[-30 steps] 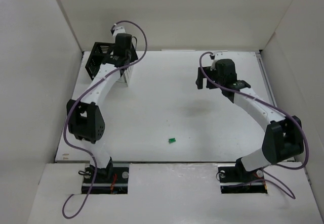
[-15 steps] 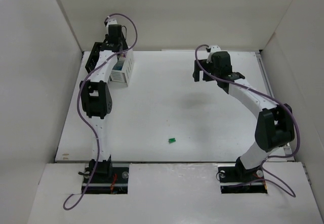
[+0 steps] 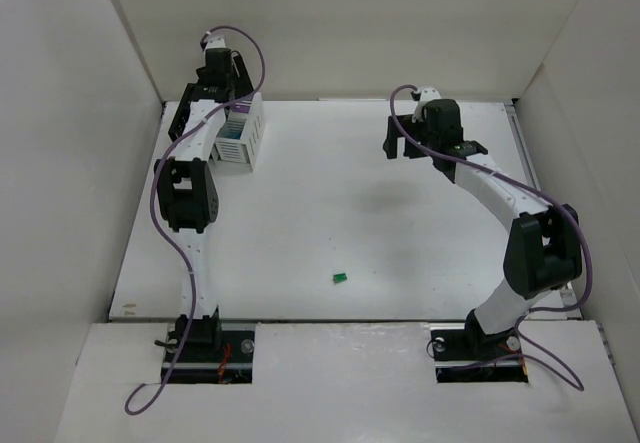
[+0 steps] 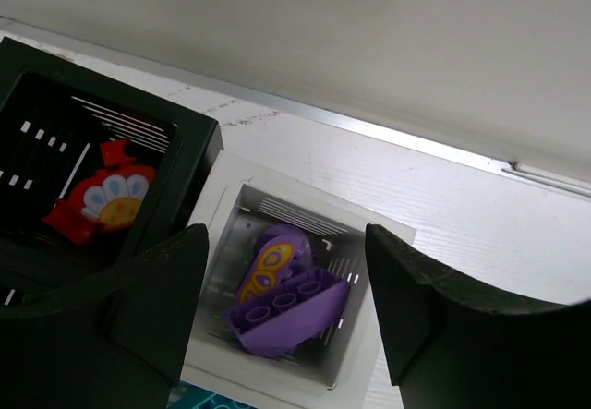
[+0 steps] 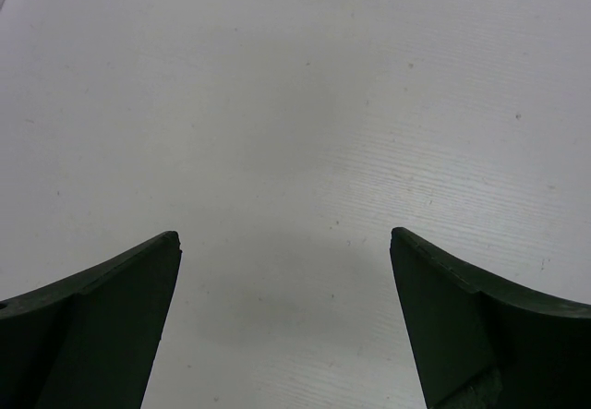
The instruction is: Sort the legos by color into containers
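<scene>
Overhead, the left arm (image 3: 196,158) covers most of the black slatted square bin (image 3: 186,113) at the far left corner of the white table (image 3: 350,203), and the black bin's contents cannot be read from that view. The white slatted square bin (image 3: 243,139) stands just beside the black bin, on its right. In the left wrist view the black bin is cut off at the left frame edge and partly masked by a finger (image 4: 138,307); the white bin's near rim runs out of frame. Purple studded plastic lego pieces (image 4: 282,303), one with a yellow print, lie in the white bin; a red printed lego piece (image 4: 97,201) lies in the black bin. The left arm is stretched far, and the left gripper (image 4: 286,243) hangs above the white bin, spread wide and holding nothing. The right arm (image 3: 490,183) arcs to the far right; the right gripper (image 5: 286,243) hangs above bare table, jaws wide apart, empty. One small green lego brick (image 3: 340,278) lies alone toward the near edge, between the arm bases.
</scene>
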`<state>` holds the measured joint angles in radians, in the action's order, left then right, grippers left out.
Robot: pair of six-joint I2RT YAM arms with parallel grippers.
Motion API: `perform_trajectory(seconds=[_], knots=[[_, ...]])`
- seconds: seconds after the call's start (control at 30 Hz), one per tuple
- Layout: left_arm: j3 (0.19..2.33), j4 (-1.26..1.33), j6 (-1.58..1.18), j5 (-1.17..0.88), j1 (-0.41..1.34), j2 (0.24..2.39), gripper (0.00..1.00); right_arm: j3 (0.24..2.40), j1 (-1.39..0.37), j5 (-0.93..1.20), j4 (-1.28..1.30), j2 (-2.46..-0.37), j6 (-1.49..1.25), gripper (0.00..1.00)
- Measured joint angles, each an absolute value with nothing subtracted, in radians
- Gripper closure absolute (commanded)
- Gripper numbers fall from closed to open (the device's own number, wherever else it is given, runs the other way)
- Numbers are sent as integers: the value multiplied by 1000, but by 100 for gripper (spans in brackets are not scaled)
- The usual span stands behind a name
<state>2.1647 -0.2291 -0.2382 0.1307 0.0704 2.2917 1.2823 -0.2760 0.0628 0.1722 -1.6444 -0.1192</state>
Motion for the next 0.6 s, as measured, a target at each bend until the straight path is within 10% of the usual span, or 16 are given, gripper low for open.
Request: perform_trajectory(seconds=[0.33,0.6], knots=[[1778,-234,-233,44,134,1985,18,1210,-276,84,172,-1590,-97,0],[1289,-179,-306,52,550,1517,17,1045,-246,89,179,-1415,-102,0]])
